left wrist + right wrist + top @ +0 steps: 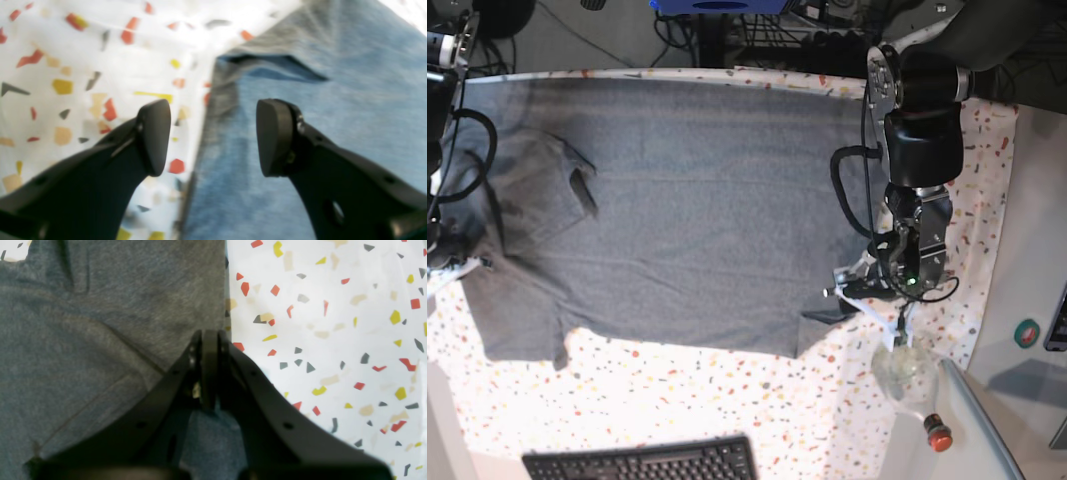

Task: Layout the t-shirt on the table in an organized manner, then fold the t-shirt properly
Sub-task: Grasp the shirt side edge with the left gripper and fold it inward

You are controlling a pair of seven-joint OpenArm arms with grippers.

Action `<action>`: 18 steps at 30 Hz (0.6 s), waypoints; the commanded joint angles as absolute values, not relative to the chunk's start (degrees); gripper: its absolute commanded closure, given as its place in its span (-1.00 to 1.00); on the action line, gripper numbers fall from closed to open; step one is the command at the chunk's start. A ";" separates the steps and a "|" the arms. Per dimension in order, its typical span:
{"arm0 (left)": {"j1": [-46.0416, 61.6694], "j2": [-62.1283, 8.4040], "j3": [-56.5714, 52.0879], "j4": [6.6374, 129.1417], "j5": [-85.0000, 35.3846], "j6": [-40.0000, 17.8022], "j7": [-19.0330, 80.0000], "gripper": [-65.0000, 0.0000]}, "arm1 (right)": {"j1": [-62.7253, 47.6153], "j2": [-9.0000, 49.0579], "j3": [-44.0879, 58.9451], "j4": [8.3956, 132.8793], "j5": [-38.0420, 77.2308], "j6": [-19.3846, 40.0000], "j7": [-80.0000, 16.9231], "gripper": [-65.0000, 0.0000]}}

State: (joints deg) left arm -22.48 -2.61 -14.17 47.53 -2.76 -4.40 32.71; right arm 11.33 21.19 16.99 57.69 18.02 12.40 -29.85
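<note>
The heather-grey cotton t-shirt [687, 220] lies spread across the white tabletop [727, 405] speckled with red, yellow and grey flecks, one sleeve bunched up at the far side. The left pincer [213, 136] hangs released, jaws wide apart, over the shirt's edge (one jaw above fabric, one above cloth). The right pincer [209, 370] is clenched tight at the shirt's other edge.

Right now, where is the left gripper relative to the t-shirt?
In the base view, the left gripper sits at the right side, over the t-shirt's right edge near its lower corner. The left wrist view shows it open, straddling the shirt's edge and the table.
</note>
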 commanded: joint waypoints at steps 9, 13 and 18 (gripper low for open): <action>-22.64 -2.77 -14.20 46.02 -2.68 -4.18 32.31 -0.02 | 12.88 22.64 17.27 58.68 18.42 12.44 -28.53 1.00; -20.09 -2.77 -14.46 49.71 -2.77 -4.18 35.56 1.00 | 12.88 22.55 17.27 58.68 18.42 12.44 -28.44 1.00; -12.53 -2.59 -14.73 64.40 -2.59 -4.09 41.63 1.00 | 12.88 22.55 17.27 58.68 18.42 12.44 -28.44 1.00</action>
